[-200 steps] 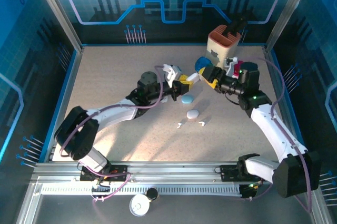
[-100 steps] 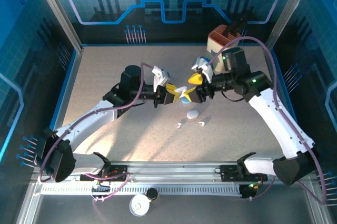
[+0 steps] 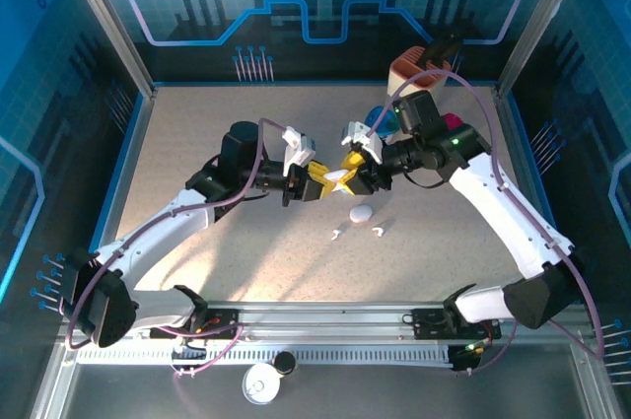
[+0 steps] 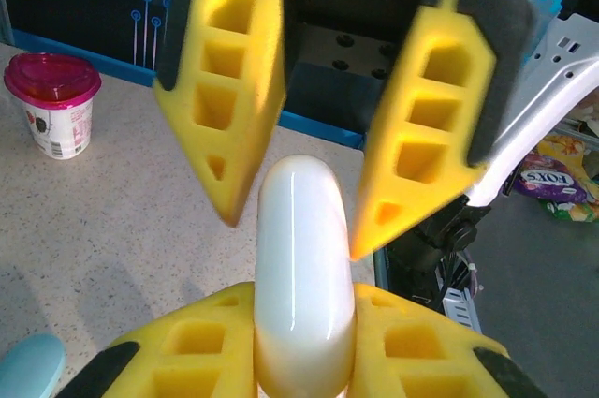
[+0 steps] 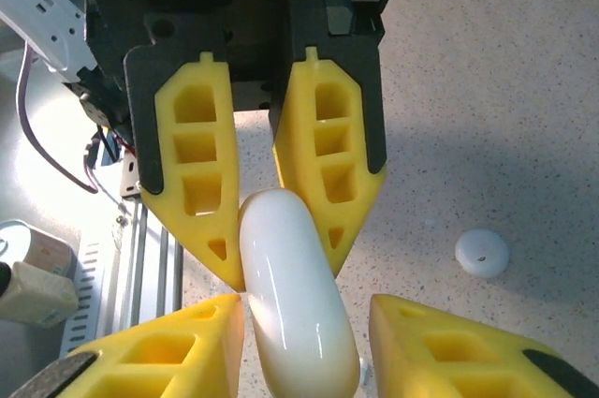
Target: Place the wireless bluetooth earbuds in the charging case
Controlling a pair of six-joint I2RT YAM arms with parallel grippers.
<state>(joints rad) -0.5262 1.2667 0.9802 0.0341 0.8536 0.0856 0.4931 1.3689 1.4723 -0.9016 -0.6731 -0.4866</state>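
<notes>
The left pincer [image 3: 317, 182] is clamped on a white charging case [image 4: 304, 257], which it holds in the air above the tabletop [image 3: 217, 242]. The right pincer [image 3: 355, 169] faces it with its fingers narrow, straddling the free end of the case. Whether they press on it cannot be told. Two white earbuds [image 3: 336, 234] lie on the tabletop toward the near edge, beside a second white case [image 3: 361, 213].

Two white earbuds [image 3: 336, 234] [image 3: 378, 232]; two white pebble-shaped cases [image 3: 361, 213] [image 4: 304, 267]; one pale blue case [image 4: 28, 370]; one pink-lidded cup [image 4: 51, 103]; one tan container [image 3: 412, 68]; one white round object [image 3: 261, 384]; one small black round object [image 3: 285, 362]; two robot arms [image 3: 177, 217] [image 3: 503, 207].
</notes>
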